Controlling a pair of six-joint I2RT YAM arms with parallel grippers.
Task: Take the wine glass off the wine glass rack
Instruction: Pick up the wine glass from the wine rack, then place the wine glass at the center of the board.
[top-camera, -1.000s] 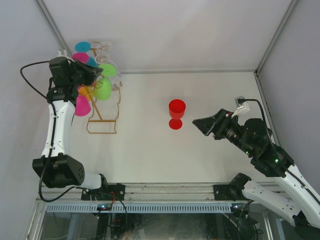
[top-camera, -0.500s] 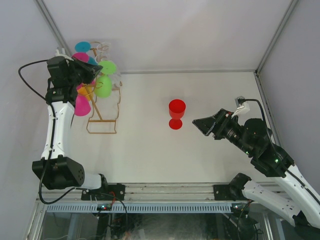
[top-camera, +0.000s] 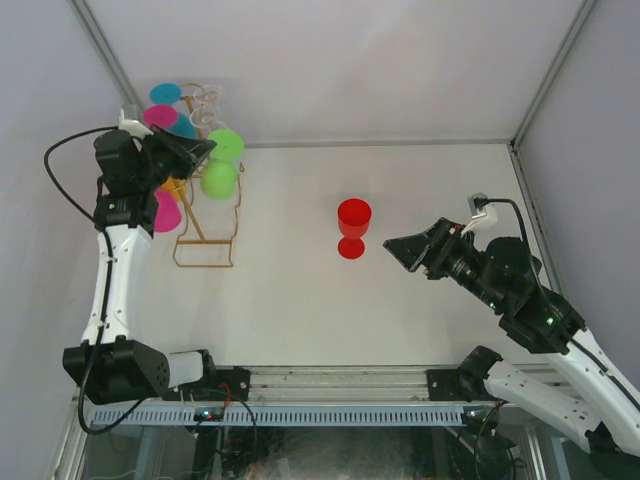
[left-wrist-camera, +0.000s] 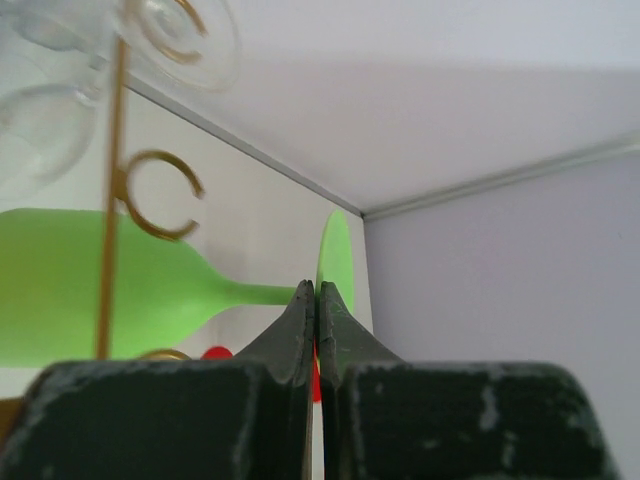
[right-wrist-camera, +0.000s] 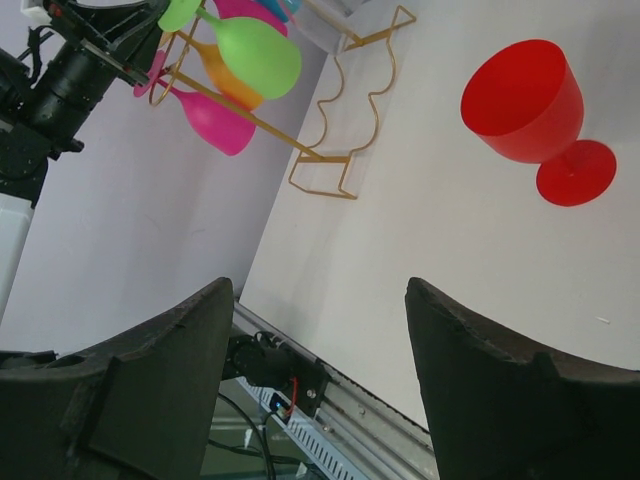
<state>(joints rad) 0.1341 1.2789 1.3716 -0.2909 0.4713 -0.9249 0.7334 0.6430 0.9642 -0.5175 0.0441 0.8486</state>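
Observation:
The gold wire wine glass rack stands at the far left; it also shows in the right wrist view and its spine in the left wrist view. My left gripper is shut, pinching the green wine glass where stem meets foot. The green glass hangs upside down just right of the rack's hooks. Pink, orange, magenta and cyan glasses hang on the rack. My right gripper is open and empty, well to the right.
A red wine glass stands upright mid-table, left of my right gripper, also in the right wrist view. Clear glasses hang on the rack's far hooks. White walls close the left and back sides near the rack.
My left gripper has moved right and slightly toward the table middle with the green glass, whose bowl and foot have shifted away from the rack's spine. The right arm has not moved.

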